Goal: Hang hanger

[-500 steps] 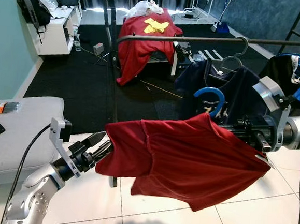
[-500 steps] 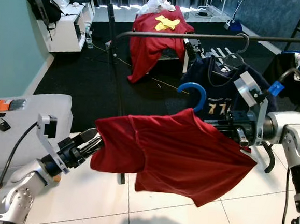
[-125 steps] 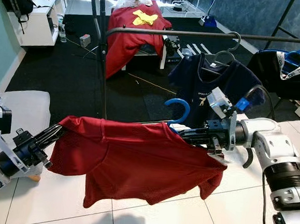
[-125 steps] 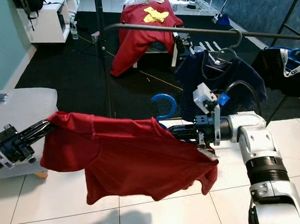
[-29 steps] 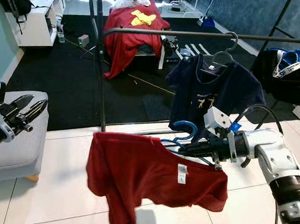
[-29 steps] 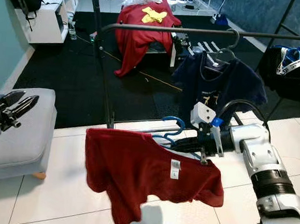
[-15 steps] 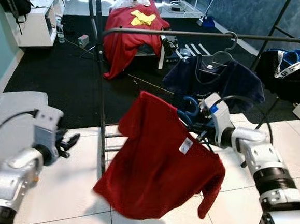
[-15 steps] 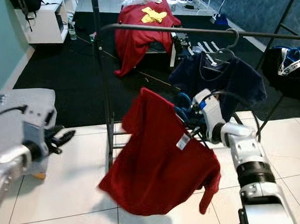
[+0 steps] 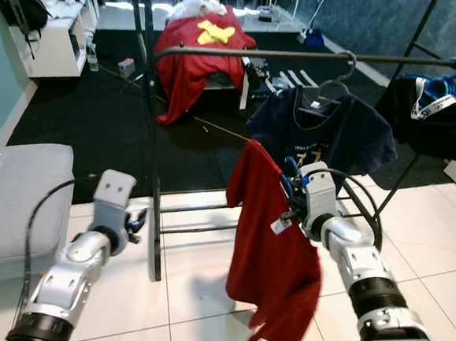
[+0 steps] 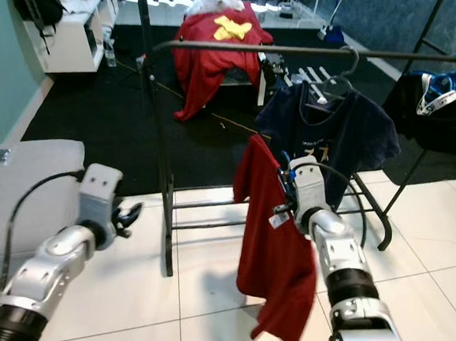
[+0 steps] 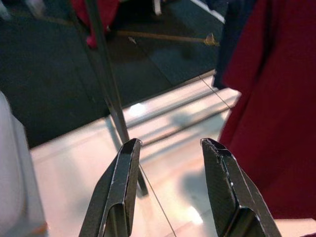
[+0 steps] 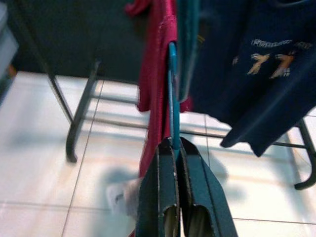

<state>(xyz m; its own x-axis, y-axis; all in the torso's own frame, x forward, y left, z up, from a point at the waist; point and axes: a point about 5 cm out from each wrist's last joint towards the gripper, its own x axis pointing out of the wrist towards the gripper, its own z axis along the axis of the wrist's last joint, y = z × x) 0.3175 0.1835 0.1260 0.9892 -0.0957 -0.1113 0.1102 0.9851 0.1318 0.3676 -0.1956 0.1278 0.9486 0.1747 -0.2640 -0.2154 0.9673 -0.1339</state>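
Since a moment ago the red shirt (image 9: 273,245) hangs straighter; right gripper (image 12: 174,148) clamps its blue hanger (image 12: 172,94), left gripper (image 11: 170,148) open, empty. Lift hook over the rail (image 9: 300,56).

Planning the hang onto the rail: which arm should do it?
Right. The right gripper is shut on the blue hanger carrying the red shirt, just below the rail. The left gripper is open, empty and low by the rack's post.
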